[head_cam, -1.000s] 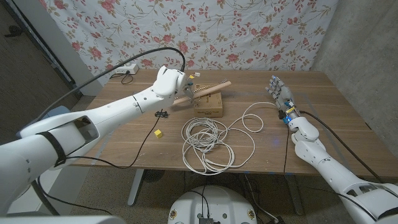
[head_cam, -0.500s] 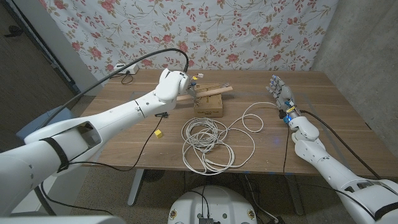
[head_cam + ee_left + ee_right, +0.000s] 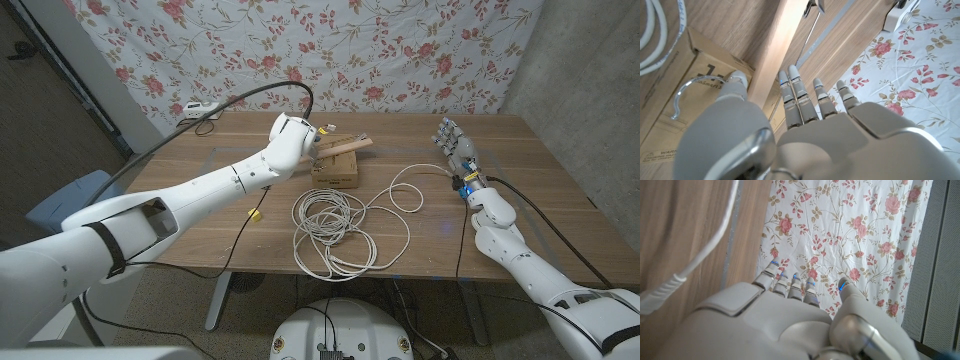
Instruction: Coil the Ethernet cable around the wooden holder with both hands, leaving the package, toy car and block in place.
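The left hand (image 3: 300,137) covers the near end of the wooden holder (image 3: 343,146), so its grip cannot be judged. A small yellow thing (image 3: 255,213), perhaps the block, sits on the table, clear of that forearm. Beside the fingers (image 3: 801,89), the package (image 3: 677,107) is cut off.

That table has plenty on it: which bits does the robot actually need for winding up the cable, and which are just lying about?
For the job:
Ethernet cable, loose on the table
wooden holder, at the left hand
right hand, waiting

Lying about:
cardboard package under the holder
yellow block
white power strip
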Tool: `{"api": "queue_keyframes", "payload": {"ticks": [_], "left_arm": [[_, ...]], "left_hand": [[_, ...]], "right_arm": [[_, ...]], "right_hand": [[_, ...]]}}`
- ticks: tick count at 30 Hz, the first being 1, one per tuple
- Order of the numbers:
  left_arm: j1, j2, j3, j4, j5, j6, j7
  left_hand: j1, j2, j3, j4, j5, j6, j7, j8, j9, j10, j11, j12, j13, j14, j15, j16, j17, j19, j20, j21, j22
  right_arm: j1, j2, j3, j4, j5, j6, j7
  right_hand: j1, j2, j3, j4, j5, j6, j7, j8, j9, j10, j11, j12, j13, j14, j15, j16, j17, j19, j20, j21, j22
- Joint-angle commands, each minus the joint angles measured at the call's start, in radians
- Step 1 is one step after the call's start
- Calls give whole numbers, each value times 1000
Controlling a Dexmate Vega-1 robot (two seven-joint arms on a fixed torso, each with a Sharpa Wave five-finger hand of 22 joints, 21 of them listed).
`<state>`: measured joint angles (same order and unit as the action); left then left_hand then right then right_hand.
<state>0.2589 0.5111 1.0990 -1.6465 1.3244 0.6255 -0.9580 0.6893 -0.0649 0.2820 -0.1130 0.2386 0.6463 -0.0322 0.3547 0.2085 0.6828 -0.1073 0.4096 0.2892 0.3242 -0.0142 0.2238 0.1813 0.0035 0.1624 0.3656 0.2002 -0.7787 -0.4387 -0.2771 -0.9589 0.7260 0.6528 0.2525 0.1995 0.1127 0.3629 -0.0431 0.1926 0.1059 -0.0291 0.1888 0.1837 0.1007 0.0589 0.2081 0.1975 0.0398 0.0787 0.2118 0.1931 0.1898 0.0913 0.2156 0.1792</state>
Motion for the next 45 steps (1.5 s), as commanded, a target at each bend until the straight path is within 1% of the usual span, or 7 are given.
{"api": "queue_keyframes", "payload": {"ticks": [1, 8, 12, 16, 26, 38, 45], "left_arm": [[17, -58, 3, 67, 134, -27, -92], [32, -67, -10, 76, 174, -29, -105], [56, -54, -29, 48, 233, -2, -68], [62, -57, -55, 41, 263, -8, -79], [79, -52, -128, -18, 301, -23, -54], [77, -68, -197, -85, 361, -85, -174], [78, -82, -203, -61, 370, -128, -247]], "left_hand": [[-5, 2, -7, 1, 5, 17, 3, -2, -3, 36, -2, 1, -6, 22, -8, 8, 1, 12, 0, 3, 2], [-10, 8, -11, 2, 5, 25, 4, -11, -9, 113, -12, 11, -16, 59, -27, 13, -1, 22, -1, 3, 1], [-77, -4, -56, 26, 11, -244, -26, -156, -14, -149, 46, -133, -20, -45, 13, -26, 7, -16, 29, -29, 3], [-127, -2, -78, 51, 16, -318, -6, -176, -14, -208, 72, -159, -17, -96, 37, -35, 10, -44, 42, -45, 5], [-162, 10, -92, 70, 23, -306, 8, -154, -13, -204, 75, -155, -12, -104, 41, -25, 10, -44, 44, -49, 8], [-121, 21, -80, 44, 31, -269, 4, -141, -13, -175, 63, -144, -4, -93, 30, -20, 6, -35, 42, -51, 7], [-60, 0, -77, 2, 39, -220, -14, -125, -14, -139, 33, -132, 0, -74, 8, -13, 4, -18, 32, -50, 5]], "right_arm": [[-11, -2, 12, -10, 4, 36, 6], [6, -3, 9, -1, 6, 26, 18], [24, 1, 3, 20, 1, 19, 18], [41, 8, -3, 43, -1, 16, 28], [82, 32, -10, 105, -4, 22, 38], [96, 35, -15, 113, -18, 28, 23], [84, 39, -11, 100, -21, 42, -1]], "right_hand": [[2, -5, 5, 0, 7, 13, -4, 8, 4, 15, 4, 8, 6, 14, 4, 11, 2, 12, -1, 7, 2], [1, -5, 6, -1, 8, 16, -6, 8, 4, 14, 3, 7, 6, 16, 3, 10, 2, 14, -1, 7, 2], [1, -5, 7, -2, 8, 19, -8, 9, 4, 13, 2, 6, 6, 14, 4, 8, 2, 15, -1, 7, 3], [1, -5, 7, -2, 8, 20, -9, 9, 4, 13, 4, 5, 6, 14, 4, 7, 2, 15, -2, 6, 3], [0, -6, 8, -3, 9, 21, -9, 9, 4, 10, -1, 3, 6, 14, 3, 5, 2, 14, -2, 5, 3], [-2, -6, 9, -3, 10, 20, -12, 7, 4, 4, 0, 0, 6, 13, 3, 3, 2, 14, -4, 4, 3], [-4, -6, 9, -3, 10, 16, -18, 5, 4, 0, -1, -2, 6, 15, 3, 3, 3, 15, -4, 3, 3]]}}
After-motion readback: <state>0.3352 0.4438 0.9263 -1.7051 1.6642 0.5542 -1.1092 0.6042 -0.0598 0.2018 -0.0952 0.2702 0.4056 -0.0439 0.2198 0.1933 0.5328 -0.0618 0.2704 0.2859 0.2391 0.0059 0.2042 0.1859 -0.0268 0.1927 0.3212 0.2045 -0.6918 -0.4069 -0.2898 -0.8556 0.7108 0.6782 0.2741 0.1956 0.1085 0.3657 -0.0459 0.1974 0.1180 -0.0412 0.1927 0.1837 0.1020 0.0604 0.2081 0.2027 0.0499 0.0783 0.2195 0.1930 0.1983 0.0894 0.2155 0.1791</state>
